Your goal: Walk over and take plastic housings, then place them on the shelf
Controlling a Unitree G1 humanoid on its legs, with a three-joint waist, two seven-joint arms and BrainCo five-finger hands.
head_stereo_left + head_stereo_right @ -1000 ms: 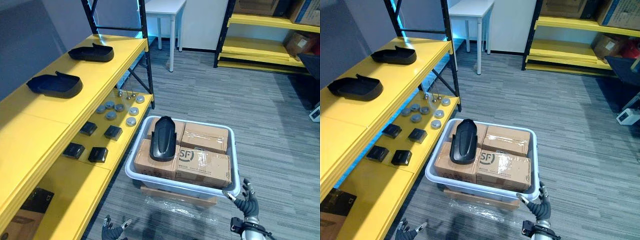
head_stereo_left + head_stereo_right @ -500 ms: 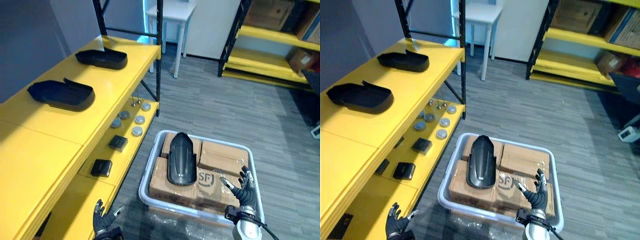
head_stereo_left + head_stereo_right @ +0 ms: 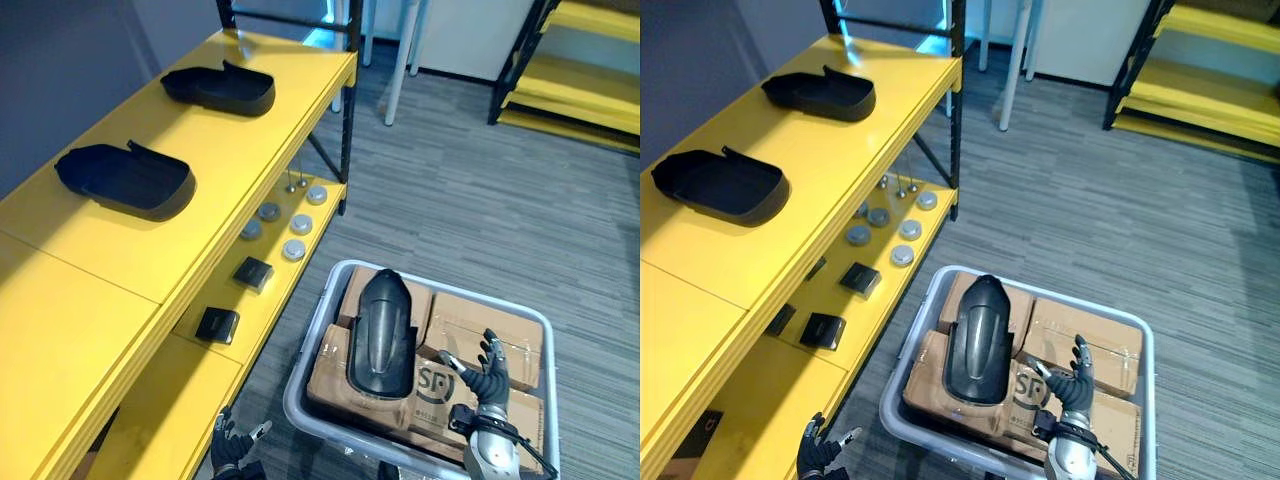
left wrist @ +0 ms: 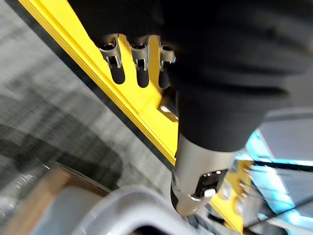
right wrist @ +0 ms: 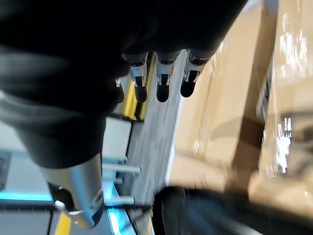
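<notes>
Right hand (image 3: 489, 384) raised over the cardboard boxes (image 3: 478, 322) in the grey plastic bin (image 3: 303, 356), toward the bin's right side and near edge. Its palm faces left and the fingers (image 5: 164, 81) are straight and spread apart, holding nothing; contact with the box top cannot be told. Left hand (image 3: 231, 449) hangs low by the near end of the yellow shelf (image 3: 230, 165), fingers (image 4: 142, 68) also straight and apart, empty. One plastic housing (image 3: 380, 333) lies on the boxes along the bin's left side — long, glossy black, domed, rounded at its far end, just beside the right hand but not touched by it. Two more housings sit open side up on the shelf's top board: one (image 3: 127, 180) toward the near end, one (image 3: 221, 89) near the far corner, both matte black, shallow and tub-like with a raised tab. The boxes are brown and taped with shiny clear film; one carries dark print, partly hidden behind the right hand. Lower board (image 3: 236, 298) — round grey discs (image 3: 300, 223) at the far end, small flat black squares (image 3: 253, 272) nearer.
</notes>
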